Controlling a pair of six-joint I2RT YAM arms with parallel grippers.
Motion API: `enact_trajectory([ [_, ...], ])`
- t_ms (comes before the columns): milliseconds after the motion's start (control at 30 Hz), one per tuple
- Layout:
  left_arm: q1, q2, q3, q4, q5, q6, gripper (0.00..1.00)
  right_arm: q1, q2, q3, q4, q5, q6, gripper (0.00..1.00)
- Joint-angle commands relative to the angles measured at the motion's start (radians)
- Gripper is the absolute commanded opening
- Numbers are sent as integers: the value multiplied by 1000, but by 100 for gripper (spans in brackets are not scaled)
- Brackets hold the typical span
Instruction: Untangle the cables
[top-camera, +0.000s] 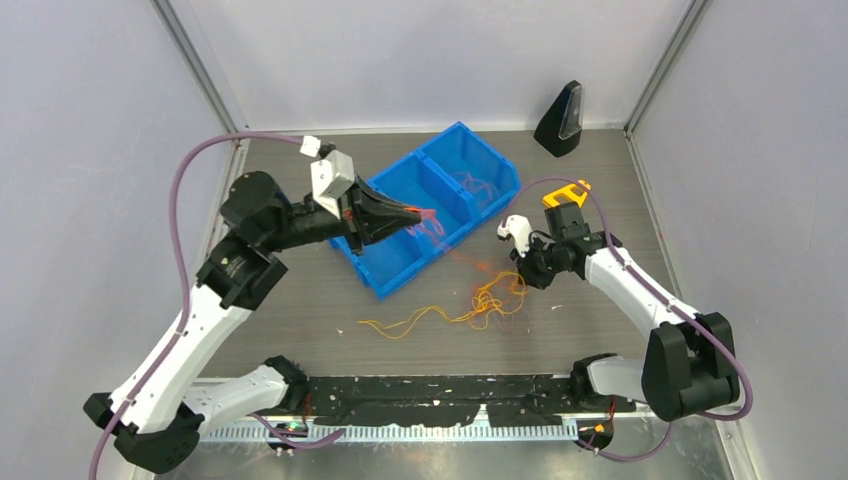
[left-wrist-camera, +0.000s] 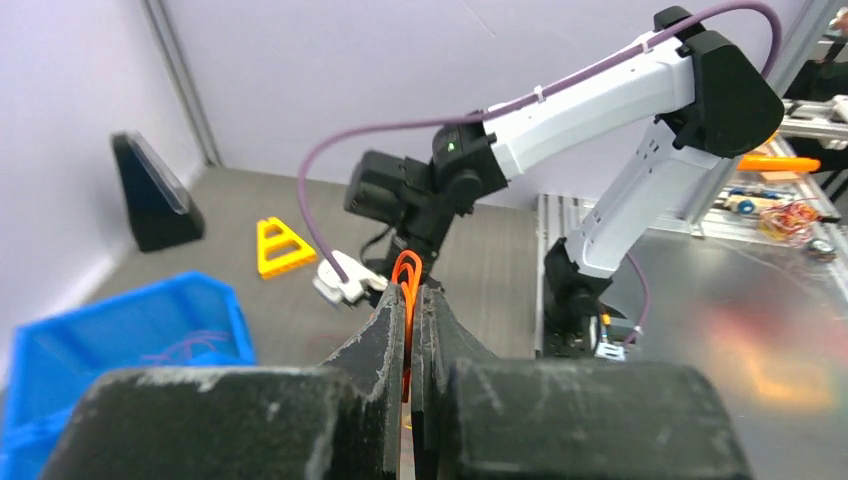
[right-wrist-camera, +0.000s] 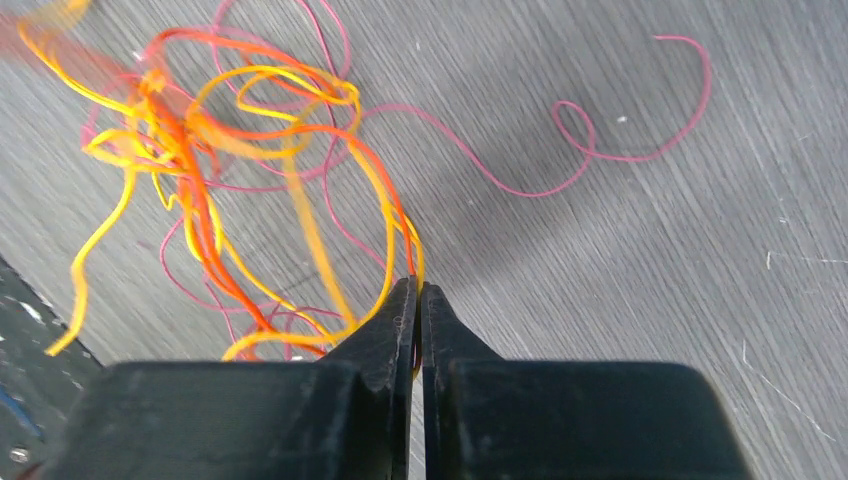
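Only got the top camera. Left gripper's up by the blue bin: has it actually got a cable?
Observer: Yes. The left wrist view shows the left gripper shut on an orange cable, with a loop sticking out in front.
Operator: And the right one? Too small here.
Observer: The right gripper is shut too, pinching orange and yellow strands at the edge of the tangle.
Operator: Anything lying free?
Observer: One pink cable trails out of the tangle and lies loose on the table, its far end apart from the others.
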Motion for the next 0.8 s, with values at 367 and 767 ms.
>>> enact_trajectory([
  [367,128,-17,314,-45,-322,285,0,-77,129,-56,33,258,-185,6],
  [767,152,51,121,-80,-405,338,0,-81,84,97,-135,51,-114,6],
])
